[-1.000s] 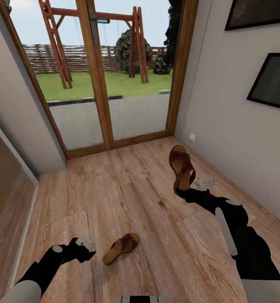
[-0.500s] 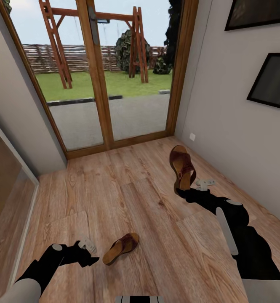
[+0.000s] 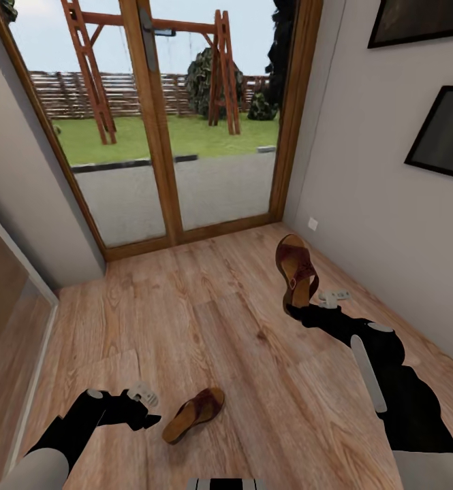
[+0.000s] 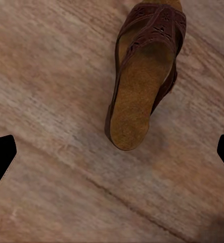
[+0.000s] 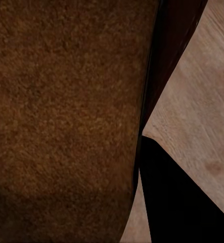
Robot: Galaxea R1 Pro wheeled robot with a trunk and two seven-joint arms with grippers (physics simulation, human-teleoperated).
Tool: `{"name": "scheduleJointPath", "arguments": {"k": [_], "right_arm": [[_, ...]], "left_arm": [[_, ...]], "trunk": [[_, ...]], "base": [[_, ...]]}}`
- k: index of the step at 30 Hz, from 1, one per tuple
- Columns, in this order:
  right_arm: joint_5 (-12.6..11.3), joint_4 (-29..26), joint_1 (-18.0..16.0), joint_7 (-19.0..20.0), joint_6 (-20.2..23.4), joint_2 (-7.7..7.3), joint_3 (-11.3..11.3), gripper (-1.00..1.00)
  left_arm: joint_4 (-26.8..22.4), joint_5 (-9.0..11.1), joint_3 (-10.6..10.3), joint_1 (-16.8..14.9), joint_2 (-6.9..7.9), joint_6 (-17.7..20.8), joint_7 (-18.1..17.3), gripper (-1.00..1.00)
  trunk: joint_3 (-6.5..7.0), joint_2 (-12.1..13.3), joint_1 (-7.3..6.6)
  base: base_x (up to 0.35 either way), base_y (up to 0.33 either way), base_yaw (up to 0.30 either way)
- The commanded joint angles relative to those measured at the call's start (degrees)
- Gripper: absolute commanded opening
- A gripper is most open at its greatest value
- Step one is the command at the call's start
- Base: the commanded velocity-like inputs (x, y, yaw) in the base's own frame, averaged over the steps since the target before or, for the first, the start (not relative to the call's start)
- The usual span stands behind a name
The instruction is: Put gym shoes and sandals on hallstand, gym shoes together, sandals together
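One sandal [image 3: 295, 271] is already off the corridor floor [image 3: 212, 306], clamped heel-down in the right gripper [image 3: 301, 307] and raised above the boards near the right-hand wall; the right wrist view has its tan footbed [image 5: 66, 116] pressed close against the lens with a dark finger [image 5: 177, 202] alongside it, so the grasp looks firm. The second sandal [image 3: 193, 414] lies flat on the planks towards the near edge of the floor, just beside the left gripper [image 3: 144, 408]. In the left wrist view that sandal [image 4: 144, 76] sits ahead of the two fingertips [image 4: 0, 157], which stand wide apart with nothing between them, so this pincer is released and not yet touching the shoe. No gym shoes and no hallstand appear here; the glass door [image 3: 158, 116] to the garden closes the far edge of the floor. By my judgement the task is at an early stage: one sandal lifted, one about to be grasped, nothing yet shown on the rack, and the sneakers untouched as far as can be told.
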Motion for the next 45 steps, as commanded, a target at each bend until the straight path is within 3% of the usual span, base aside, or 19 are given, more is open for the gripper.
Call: {"name": "scheduleJointPath", "arguments": {"k": [1, 45], "right_arm": [[-0.42, -0.04, -0.03, -0.16, 0.38, 0.00, -0.06, -1.00], [-0.42, -0.04, -0.03, -0.16, 0.35, 0.00, -0.06, -1.00]], "left_arm": [[-0.10, -0.21, 0.30, -0.02, -0.06, 0.46, -0.41, 1.00], [-0.12, 0.24, 0.67, 0.30, -0.04, 0.07, -0.07, 1.00]], "trunk": [[-0.05, -0.02, 0.00], [-0.05, -0.02, 0.00]], "base": [[0.143, -0.084, 0.000], [0.037, -0.014, 0.000]]}}
